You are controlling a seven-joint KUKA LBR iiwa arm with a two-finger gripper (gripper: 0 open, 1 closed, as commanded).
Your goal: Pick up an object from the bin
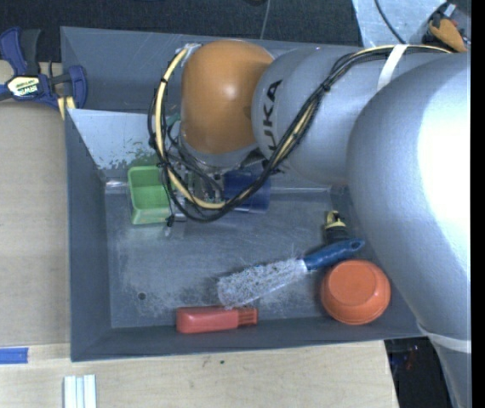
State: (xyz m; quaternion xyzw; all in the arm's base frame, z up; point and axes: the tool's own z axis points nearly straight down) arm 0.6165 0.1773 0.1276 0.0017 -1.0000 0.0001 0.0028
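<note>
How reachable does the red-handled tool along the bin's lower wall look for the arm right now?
Probably yes. The red-handled tool lies uncovered, with nothing stacked on it. The bin wall right beside it and the brush close above it could crowd a grasp.

Contents of the bin point(89, 296), by count: one green open box point(147, 195), one dark blue block point(255, 195), one blue-handled brush point(285, 272), one orange round bowl point(356, 291), one red-handled tool point(217, 319), one small yellow-and-black item point(334, 220); six in all.
</note>
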